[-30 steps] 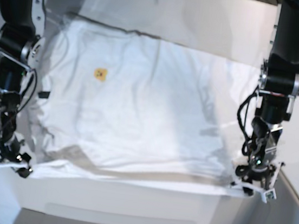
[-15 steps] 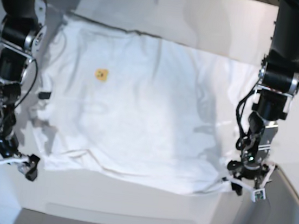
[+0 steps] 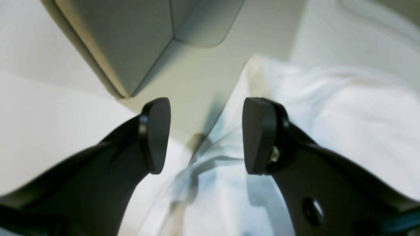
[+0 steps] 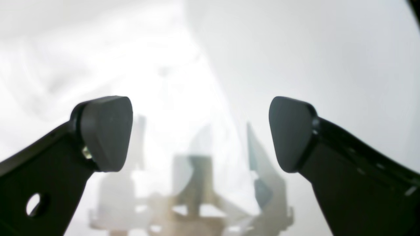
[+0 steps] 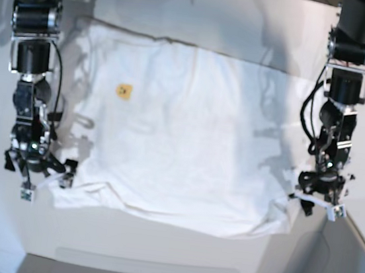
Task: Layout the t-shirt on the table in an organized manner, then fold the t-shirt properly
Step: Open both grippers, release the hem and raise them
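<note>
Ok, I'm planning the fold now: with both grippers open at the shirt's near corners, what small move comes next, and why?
Probably smooth the t-shirt first. It lies spread on the table, but its near hem still curls and wrinkles. The left gripper and right gripper both hang open, holding nothing, so lowering them to regrip the near corners and tug outward seems sensible before folding.

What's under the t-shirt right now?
Only the table shows around the t-shirt, which lies spread flat on it. Anything beneath the cloth is covered; no bulge shows.
</note>
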You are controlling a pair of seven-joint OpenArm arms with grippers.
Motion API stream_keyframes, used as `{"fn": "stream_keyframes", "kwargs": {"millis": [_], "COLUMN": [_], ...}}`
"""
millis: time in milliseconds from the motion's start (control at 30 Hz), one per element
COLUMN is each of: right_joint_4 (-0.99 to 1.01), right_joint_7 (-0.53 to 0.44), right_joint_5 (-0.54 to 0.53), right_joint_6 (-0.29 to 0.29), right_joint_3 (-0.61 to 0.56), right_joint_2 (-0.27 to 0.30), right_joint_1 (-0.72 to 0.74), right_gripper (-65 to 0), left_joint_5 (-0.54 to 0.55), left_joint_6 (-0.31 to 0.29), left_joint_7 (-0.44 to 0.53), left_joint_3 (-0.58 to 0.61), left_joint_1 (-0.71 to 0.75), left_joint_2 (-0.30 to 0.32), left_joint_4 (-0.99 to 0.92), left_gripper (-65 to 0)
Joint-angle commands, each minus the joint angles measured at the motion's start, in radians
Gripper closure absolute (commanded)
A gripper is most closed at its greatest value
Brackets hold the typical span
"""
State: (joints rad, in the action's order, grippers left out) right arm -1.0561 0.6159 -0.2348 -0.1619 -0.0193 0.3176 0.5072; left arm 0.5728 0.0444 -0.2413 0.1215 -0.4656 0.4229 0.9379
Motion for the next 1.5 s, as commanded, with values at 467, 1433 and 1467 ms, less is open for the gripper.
{"fn": "stream_keyframes", "kwargs": {"millis": [467, 1433, 1467], "right_joint_4": [-0.306, -0.485, -0.484], "right_joint_7": [0.118, 0.155, 0.155], "right_joint_5": [-0.005, -0.007, -0.007], "right_joint_6": [0.012, 0.089, 0.115], "right_joint_3": [0.005, 0.000, 0.003], "right_joint_2": [-0.008, 0.001, 0.001], "right_joint_1": [-0.117, -0.206, -0.206], "right_gripper": [-65.0, -65.0, -65.0], "left_joint_5": [-0.006, -0.006, -0.006], "left_joint_6": [-0.002, -0.002, -0.002], "left_joint_7": [-0.165, -0.169, -0.169], "left_joint_3": [-0.108, -0.147, -0.147], "left_joint_1": [0.225, 0.364, 0.364], "left_joint_2": [0.017, 0.015, 0.015], "left_joint_4": [0.438, 0.556, 0.556], "left_gripper": [-33.4, -33.4, -33.4]}}
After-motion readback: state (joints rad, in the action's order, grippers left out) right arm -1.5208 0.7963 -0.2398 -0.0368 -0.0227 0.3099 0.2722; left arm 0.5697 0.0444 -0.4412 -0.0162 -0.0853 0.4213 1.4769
